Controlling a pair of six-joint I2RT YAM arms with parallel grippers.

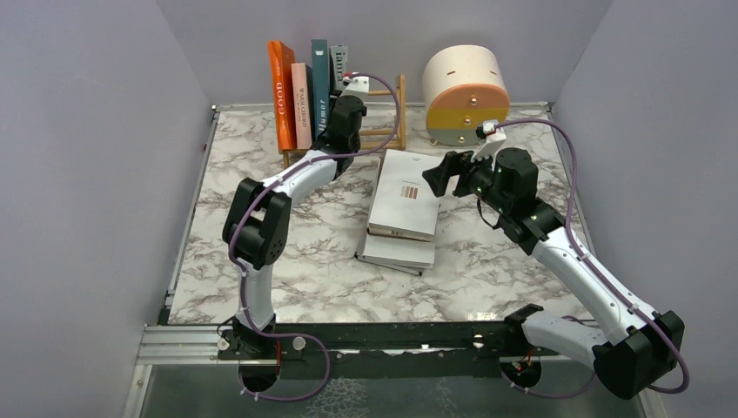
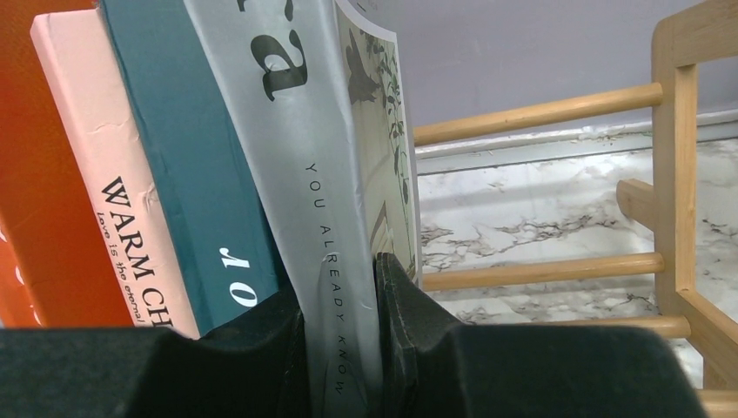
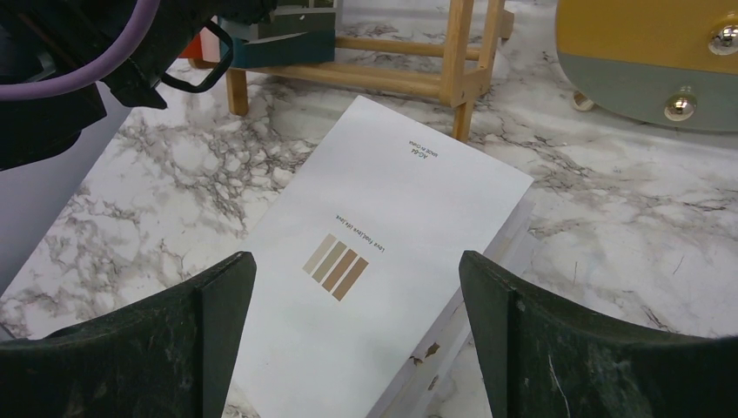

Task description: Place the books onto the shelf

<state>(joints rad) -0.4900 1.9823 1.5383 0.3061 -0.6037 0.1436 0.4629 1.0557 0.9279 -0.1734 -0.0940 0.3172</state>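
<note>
Firstly, far left, on the shelf [image 1: 396,109]: orange book [image 1: 280,91], pink book [image 1: 301,104], teal book [image 1: 320,83] and grey book [image 1: 338,61], 4 spines standing side by side at the rack's left end. Orange is the tallest.

Left gripper [image 2: 341,305] is pinching the grey book low on its spine, 1 finger [image 2: 409,322] on each side. The cover facing right shows a plant print.

Right of that, the shelf's wooden rungs and end frame.

Mid-table, just in front of the shelf's right end, a stack of white books [image 1: 405,205] lies flat on the marble table [image 1: 297,272]. The top one has 4 tan stripes on its cover. At least 2 in the stack; exact count unclear.

Right gripper [image 3: 357,287] hovers over the top white book, fingers spread wide, touching nothing.

Far right, at the back: round drawer unit [image 1: 466,94], cream over orange over yellow, apart from the shelf.
</note>
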